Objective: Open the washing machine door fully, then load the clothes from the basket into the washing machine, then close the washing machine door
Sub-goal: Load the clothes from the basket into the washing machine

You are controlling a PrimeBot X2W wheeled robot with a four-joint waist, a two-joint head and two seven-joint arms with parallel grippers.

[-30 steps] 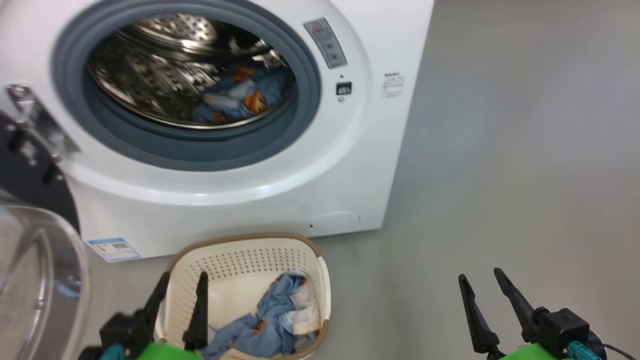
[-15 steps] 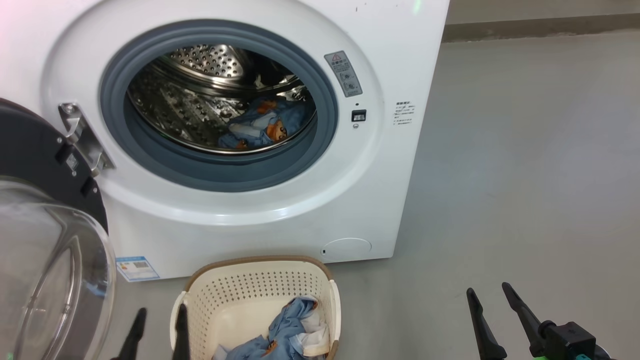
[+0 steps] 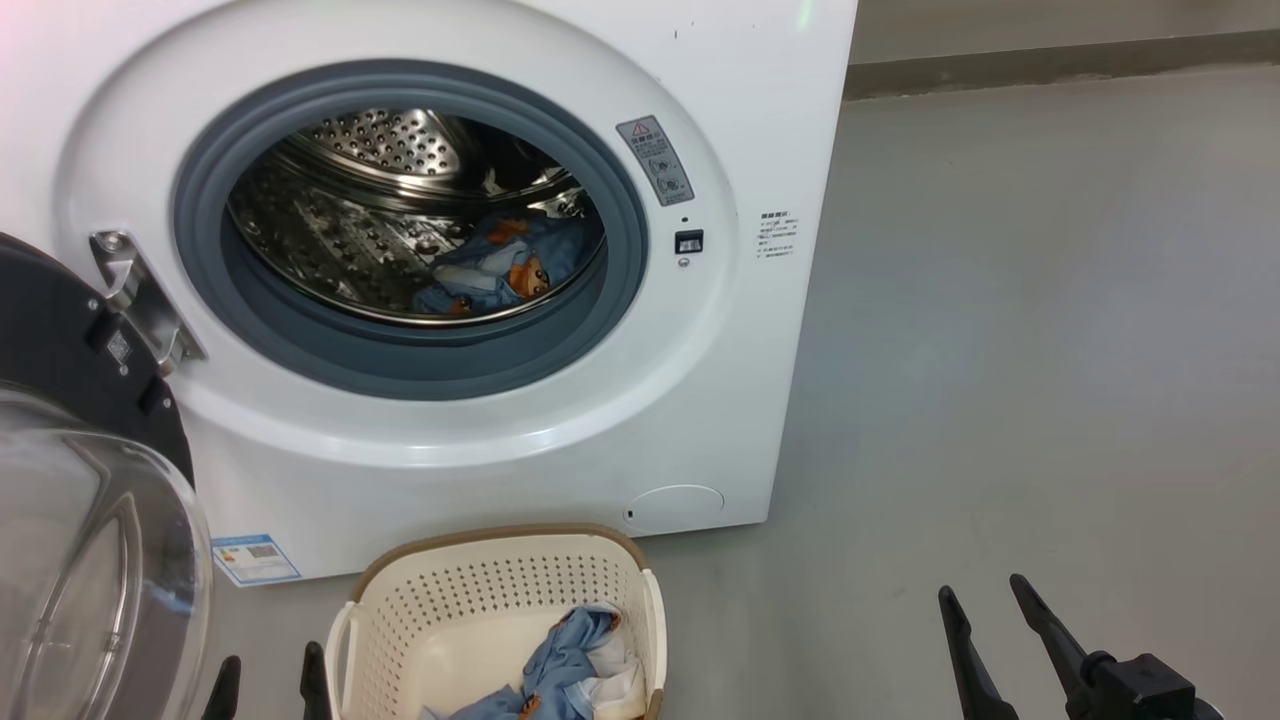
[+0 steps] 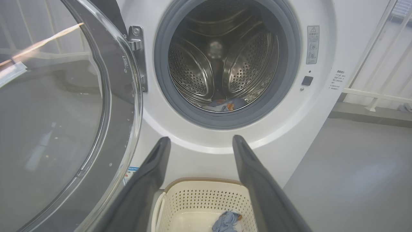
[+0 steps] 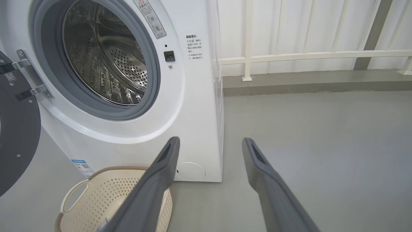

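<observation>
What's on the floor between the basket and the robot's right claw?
Nothing: the head view shows bare grey floor between the basket and the right gripper.

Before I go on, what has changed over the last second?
Head camera tilted up, shifting the view. Left gripper drew back off the basket rim, open, empty. Nothing taken or let go. Door, clothes in drum and basket, right gripper as before.

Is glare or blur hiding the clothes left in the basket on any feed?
Head view: sharp, clothes in the basket clear, a pink flare on the washing machine top-left corner. Left wrist view: reflections streak the washing machine door glass, drum well lit. Right wrist view: crisp, even daylight.
</observation>
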